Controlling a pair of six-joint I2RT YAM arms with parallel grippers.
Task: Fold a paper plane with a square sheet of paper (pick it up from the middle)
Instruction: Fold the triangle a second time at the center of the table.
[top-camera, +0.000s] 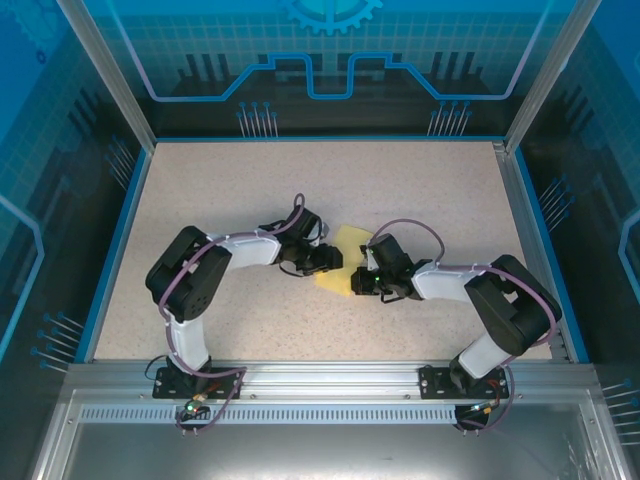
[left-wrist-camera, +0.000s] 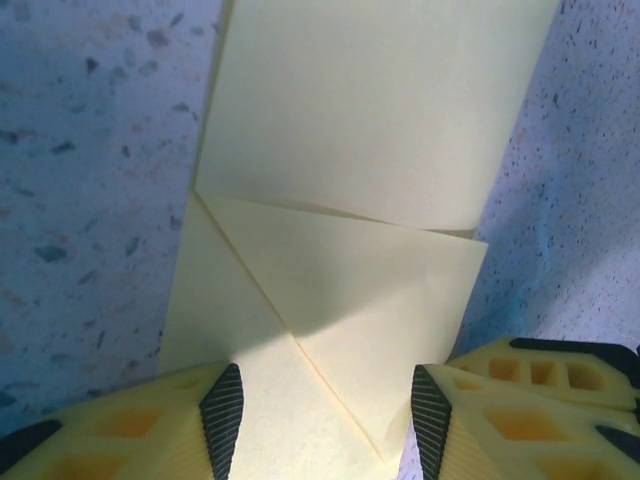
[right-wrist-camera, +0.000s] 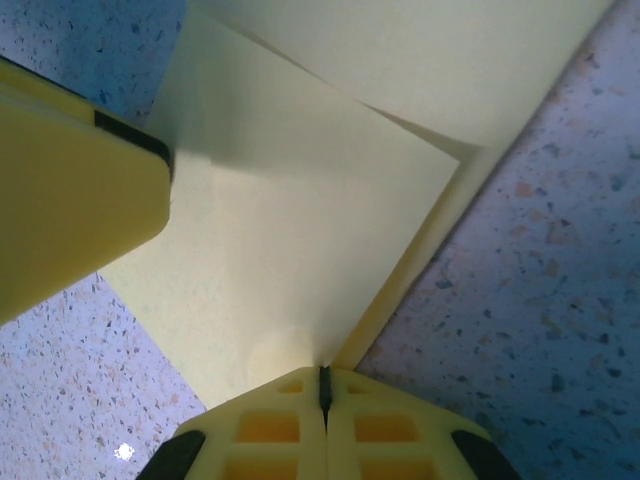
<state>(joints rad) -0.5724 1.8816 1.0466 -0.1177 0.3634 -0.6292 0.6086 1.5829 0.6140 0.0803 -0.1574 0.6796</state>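
Speckled tabletop (top-camera: 250, 200) carries the square sheet of paper (top-camera: 350, 240) at its centre, partly folded. Thin, limp and easily creased, it probably wants a pinch at a folded edge. The right gripper (right-wrist-camera: 322, 385) is closed on its corner, and the left gripper (left-wrist-camera: 325, 420) stands wide astride a flap.

This looks like a robotics lab cell, or perhaps a demonstration booth; what lies beyond the walls is too dim to tell. A speckled beige table (top-camera: 250, 200) with a blue rim sits inside a frame of aluminium posts (top-camera: 105, 70). Clear panels (top-camera: 400, 50) at its far and side edges carry blue circuit-style line art and a gear emblem (top-camera: 330, 12). Along the near edge a slotted aluminium rail (top-camera: 330, 380) bears two bolted robot arms (top-camera: 190, 275), with cables (top-camera: 205, 395) at their bases.
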